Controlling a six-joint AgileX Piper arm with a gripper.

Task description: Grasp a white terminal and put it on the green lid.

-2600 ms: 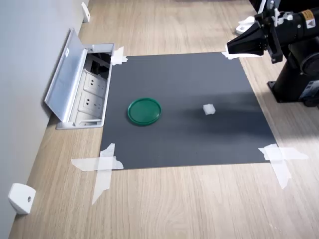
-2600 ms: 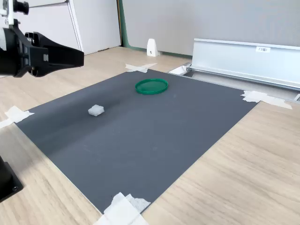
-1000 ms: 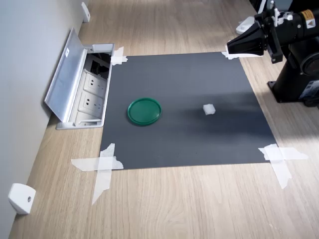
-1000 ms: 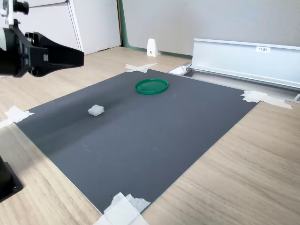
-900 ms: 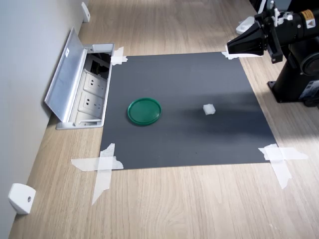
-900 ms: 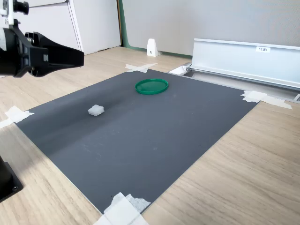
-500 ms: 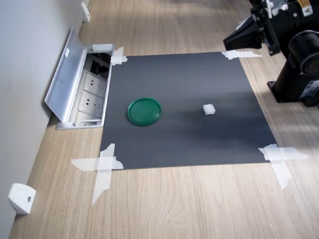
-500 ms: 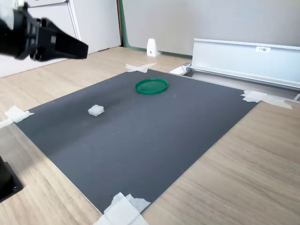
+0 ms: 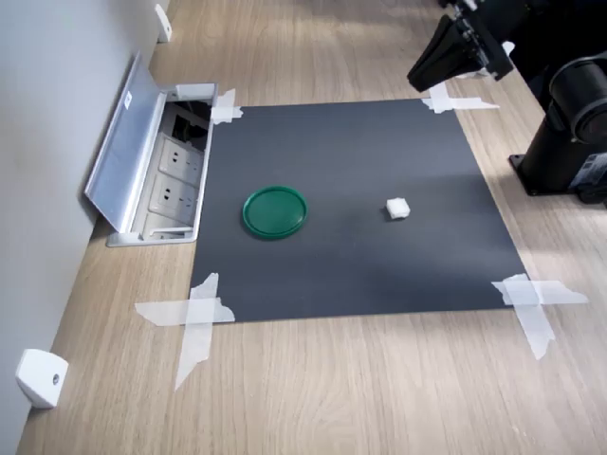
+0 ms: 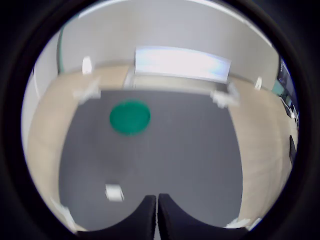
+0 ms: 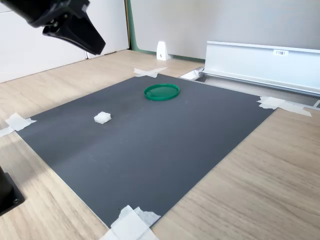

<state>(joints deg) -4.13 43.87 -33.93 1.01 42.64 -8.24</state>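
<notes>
Wrist view shows the gripper (image 10: 158,210) with its two dark fingers pressed together, only a hairline seam between them, and nothing held. It hangs in the air above the dark grey mat (image 9: 351,171), clear of everything on it; in the first exterior view the fingertips (image 9: 415,76) point down toward the mat's far right corner, and in the second exterior view the gripper (image 11: 97,49) sits high above the mat's left side.

The white terminal (image 9: 397,208) is a small, blocky, pale plastic piece lying alone on the mat, well apart from the gripper. In the wrist view the terminal (image 10: 114,192) appears blurred, near the fingers but off to one side. The green lid (image 9: 274,210) is a flat round dark-green disc with a raised rim, also on the mat, to the terminal's left in the first exterior view with bare mat between them.

White tape strips (image 9: 194,318) hold the mat's corners to the wooden table top. Beyond the lid, off the mat, an open table socket box (image 9: 152,166) stands with its metal cover raised. A white wedge-shaped bracket (image 9: 40,376) sits against the wall.
</notes>
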